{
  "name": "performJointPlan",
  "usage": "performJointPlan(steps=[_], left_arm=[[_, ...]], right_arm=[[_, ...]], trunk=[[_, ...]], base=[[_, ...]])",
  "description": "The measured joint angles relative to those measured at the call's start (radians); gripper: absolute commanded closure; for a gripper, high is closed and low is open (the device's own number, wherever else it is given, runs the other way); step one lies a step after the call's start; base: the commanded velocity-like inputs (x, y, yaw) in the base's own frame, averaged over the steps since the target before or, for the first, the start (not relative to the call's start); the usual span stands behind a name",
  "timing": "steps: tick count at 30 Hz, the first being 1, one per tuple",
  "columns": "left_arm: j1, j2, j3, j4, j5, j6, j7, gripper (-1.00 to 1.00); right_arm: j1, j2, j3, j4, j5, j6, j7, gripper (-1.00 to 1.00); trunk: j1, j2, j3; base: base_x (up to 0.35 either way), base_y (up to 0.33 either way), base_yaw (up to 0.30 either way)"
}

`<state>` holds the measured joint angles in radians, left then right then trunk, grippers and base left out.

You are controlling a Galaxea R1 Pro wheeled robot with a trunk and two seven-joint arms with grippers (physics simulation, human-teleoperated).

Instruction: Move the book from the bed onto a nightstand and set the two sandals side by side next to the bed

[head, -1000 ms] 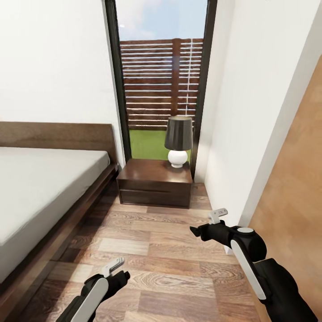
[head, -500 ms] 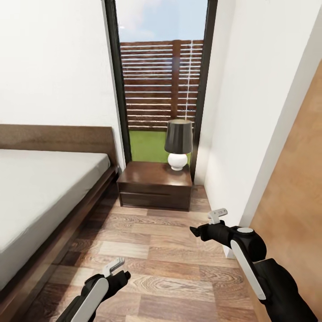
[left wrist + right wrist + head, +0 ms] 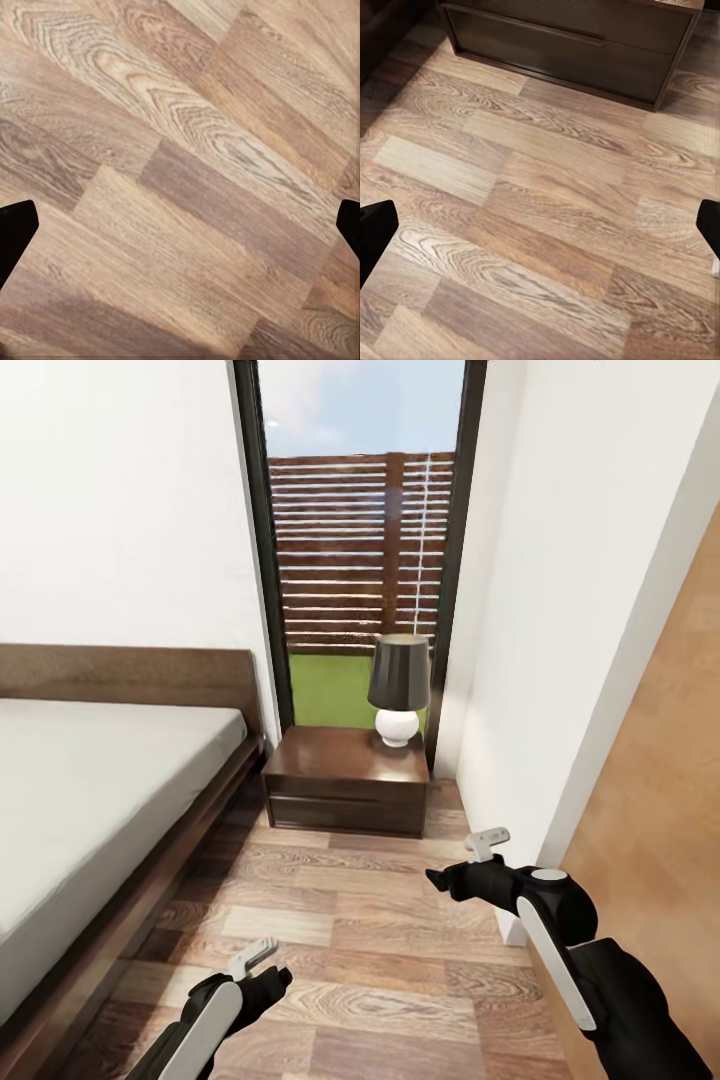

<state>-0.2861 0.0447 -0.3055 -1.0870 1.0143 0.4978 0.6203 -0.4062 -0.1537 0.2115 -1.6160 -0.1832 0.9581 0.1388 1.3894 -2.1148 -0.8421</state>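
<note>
Lamp (image 3: 398,682) with a dark shade and a round white base stood on the back right corner of the nightstand (image 3: 345,778), in front of a tall dark-framed window (image 3: 360,550) showing a slatted fence and grass. A white wall (image 3: 560,610) ran along the right side, and an orange-brown panel (image 3: 660,840) stood nearer on that side. The wood-plank floor (image 3: 370,940) between the bed and the wall lay open up to the nightstand.

The left gripper (image 3: 262,970) hung low over the planks with nothing between its fingers; in its wrist view the two dark fingertips (image 3: 13,232) sat at opposite edges, spread wide. The right gripper (image 3: 450,877) pointed toward the nightstand, likewise spread wide and empty, its tips (image 3: 375,234) far apart above the floor.

The nightstand was a low dark brown cabinet with two drawer fronts (image 3: 562,54) and a glossy top, just beside the head of the bed (image 3: 90,810). The bed had a dark wooden frame and headboard and a plain grey mattress.
</note>
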Motion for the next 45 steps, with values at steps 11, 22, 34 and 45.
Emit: performJointPlan(steps=[11, 22, 34, 45], left_arm=[[0.0, -0.001, 0.002, 0.008, 0.0, -0.001, -0.003, -1.0], [0.0, -0.001, 0.001, 0.009, -0.003, -0.038, -0.002, -1.0], [0.0, 0.0, 0.002, 0.016, -0.002, -0.046, -0.002, -1.0], [0.0, 0.0, 0.003, 0.02, -0.002, -0.047, -0.001, -1.0]], right_arm=[[0.0, -0.002, 0.0, 0.0, 0.0, -0.002, 0.0, -1.0], [0.001, -0.003, 0.002, 0.0, 0.0, 0.003, -0.001, -1.0], [0.002, -0.002, 0.002, 0.0, 0.001, 0.004, 0.0, -1.0], [0.001, 0.002, 0.004, 0.0, 0.0, 0.007, 0.0, -1.0]], trunk=[[-0.042, 0.077, 0.034], [-0.084, 0.154, 0.069], [-0.13, 0.238, 0.107], [-0.173, 0.315, 0.141]], base=[[0.0, 0.0, 0.0], [0.0, 0.0, 0.0], [0.0, 0.0, 0.0], [0.0, 0.0, 0.0]])
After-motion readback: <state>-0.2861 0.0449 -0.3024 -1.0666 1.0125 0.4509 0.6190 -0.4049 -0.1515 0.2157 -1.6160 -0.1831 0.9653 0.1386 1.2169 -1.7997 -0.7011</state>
